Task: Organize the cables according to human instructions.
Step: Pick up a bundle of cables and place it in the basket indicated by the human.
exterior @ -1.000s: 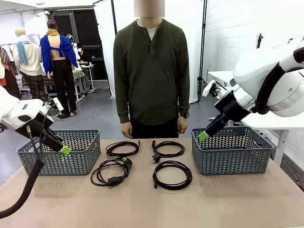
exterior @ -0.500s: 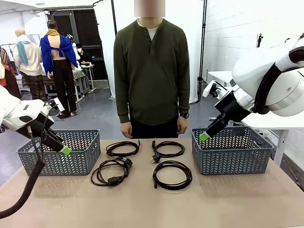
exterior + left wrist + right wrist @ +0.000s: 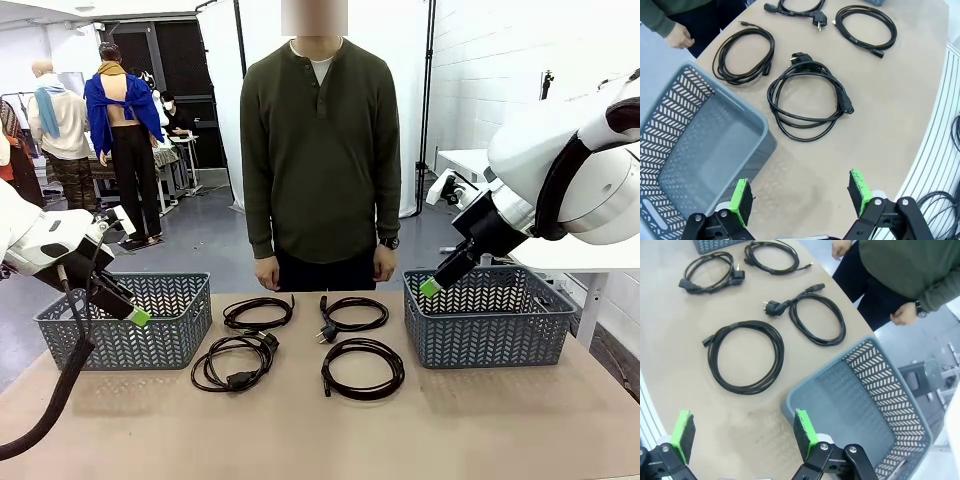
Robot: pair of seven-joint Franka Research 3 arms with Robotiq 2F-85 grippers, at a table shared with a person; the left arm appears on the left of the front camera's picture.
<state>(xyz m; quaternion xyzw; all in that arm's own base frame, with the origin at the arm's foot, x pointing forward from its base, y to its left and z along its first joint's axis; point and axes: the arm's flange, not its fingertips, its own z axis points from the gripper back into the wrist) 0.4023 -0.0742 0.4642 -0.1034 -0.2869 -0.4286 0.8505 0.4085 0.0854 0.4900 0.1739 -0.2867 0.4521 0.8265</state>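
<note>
**Four cables loose, both grippers released**

In my front view, four cables [image 3: 362, 344] lie coiled in a two-by-two block at centre frame on the table [image 3: 320, 435], each apart from the others. Two grey baskets flank them: left basket [image 3: 150, 342], right basket [image 3: 480, 338]. The person [image 3: 320, 150] stands behind at upper centre with arms down. The left gripper [image 3: 138, 317] hangs at the left basket and the right gripper [image 3: 429, 287] at the right basket, both spread wide and holding nothing.

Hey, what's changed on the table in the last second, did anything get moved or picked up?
Nothing visibly changed. The four cables lie untouched on the table, the left claw and right claw hang open and empty, and the person stands with hands down.
</note>
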